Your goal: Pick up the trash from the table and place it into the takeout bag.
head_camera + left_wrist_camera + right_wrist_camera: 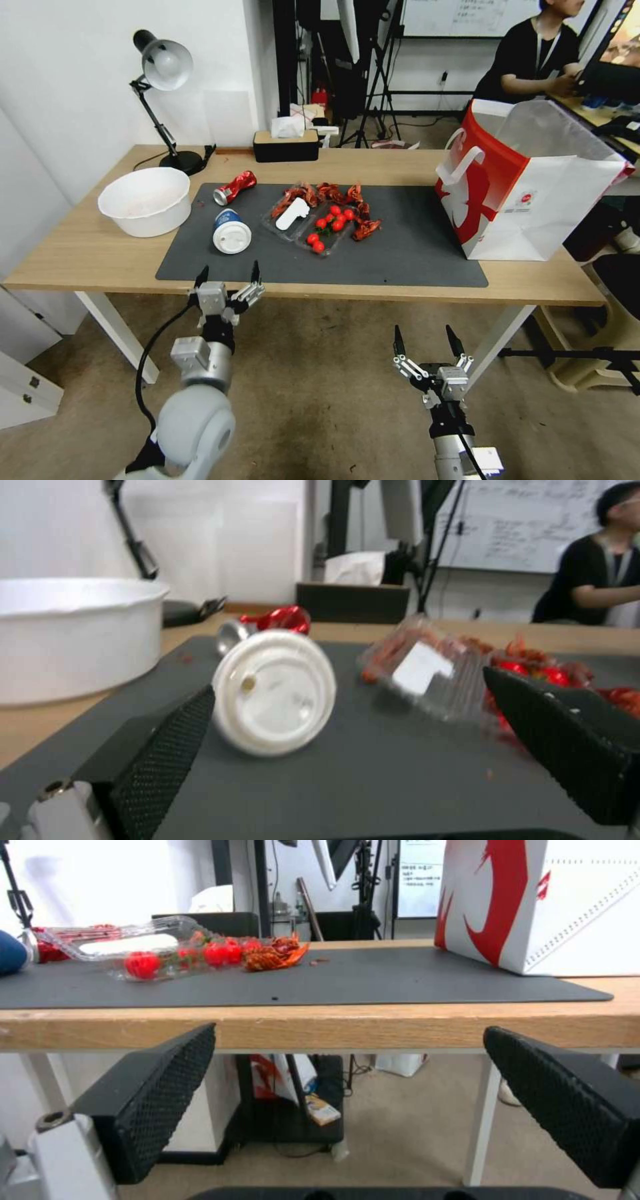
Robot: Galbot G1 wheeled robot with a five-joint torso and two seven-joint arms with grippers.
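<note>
The trash lies on the table's (87, 257) dark mat (400, 253): a crushed red can (235, 187), a blue-white lidded cup (231, 231) on its side, and a clear plastic tray (303, 220) holding a white piece and red tomatoes (331, 222), with red shell scraps around it. The red-and-white takeout bag (527, 180) stands open at the table's right end. My left gripper (227, 275) is open at the front edge, facing the cup's white lid (275, 692). My right gripper (427, 340) is open in front of the table's edge (373, 1027), short of the bag (533, 900).
A large white bowl (143, 200) sits at the table's left, with a desk lamp (163, 73) and a black tissue box (287, 145) along the back edge. A seated person is behind the bag. Bare mat lies between tray and bag.
</note>
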